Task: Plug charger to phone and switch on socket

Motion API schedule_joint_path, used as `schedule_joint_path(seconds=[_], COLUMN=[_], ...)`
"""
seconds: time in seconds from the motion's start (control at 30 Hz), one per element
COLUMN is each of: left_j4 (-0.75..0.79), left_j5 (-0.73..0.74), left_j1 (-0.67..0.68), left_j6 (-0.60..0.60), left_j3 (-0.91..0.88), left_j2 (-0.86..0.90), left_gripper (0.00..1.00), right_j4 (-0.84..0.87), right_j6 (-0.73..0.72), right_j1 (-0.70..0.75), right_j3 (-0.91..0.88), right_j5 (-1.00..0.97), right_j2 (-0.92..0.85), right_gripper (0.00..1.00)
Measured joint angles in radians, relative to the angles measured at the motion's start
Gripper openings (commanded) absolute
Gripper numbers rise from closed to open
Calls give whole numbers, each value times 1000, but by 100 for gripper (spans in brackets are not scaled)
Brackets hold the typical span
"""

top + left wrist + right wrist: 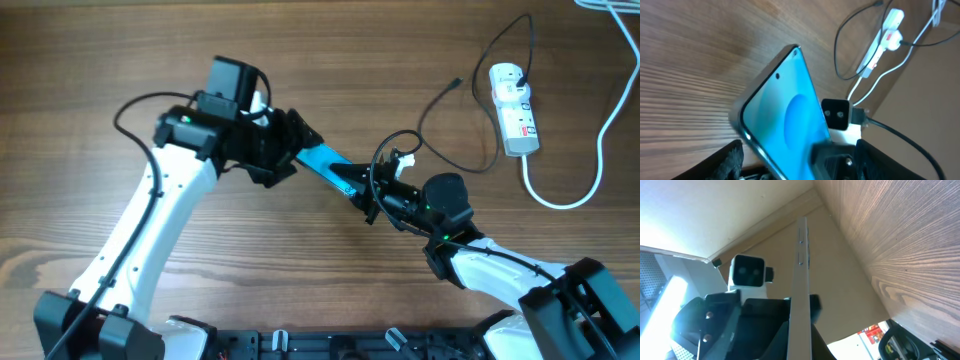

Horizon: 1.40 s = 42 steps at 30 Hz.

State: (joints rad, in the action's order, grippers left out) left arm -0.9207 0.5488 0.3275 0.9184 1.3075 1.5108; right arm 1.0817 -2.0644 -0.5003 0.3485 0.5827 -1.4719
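My left pincer (290, 148) is closing on the phone (325, 165), its long axis aimed at the right pincer (367, 190), which holds the other end. The charger tip (457, 82) lies beyond, nearer that right one.

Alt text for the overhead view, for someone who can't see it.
Two robot arms meet over a wooden table at a teal phone: the left jaws are closing on one end, the right jaws hold the other. A white socket lies at the far right, the black charger curling beside it.
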Motion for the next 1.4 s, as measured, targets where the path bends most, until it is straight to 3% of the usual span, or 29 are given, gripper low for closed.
schedule_joint_path(seconds=[0.37,0.73,1.0,1.37,1.4], left_j4=[183,231,294,314,313], left_j5=[0,-5,-8,-4,-4], left_j1=[33,35,43,43,43], left_j6=[110,182,266,312,314], left_j3=[-125,-130,-130,-131,-131], left_j2=[1,2,3,3,3], left_gripper=[38,23,5,4,4], right_j4=[0,8,23,27,27], right_j6=[0,-4,-49,-49,-49], right_j1=[0,6,13,18,18], right_j3=[0,0,0,0,1], right_j5=[0,-18,-55,-68,-68], right_j2=[0,0,0,0,0], right_gripper=[4,4,4,4,11])
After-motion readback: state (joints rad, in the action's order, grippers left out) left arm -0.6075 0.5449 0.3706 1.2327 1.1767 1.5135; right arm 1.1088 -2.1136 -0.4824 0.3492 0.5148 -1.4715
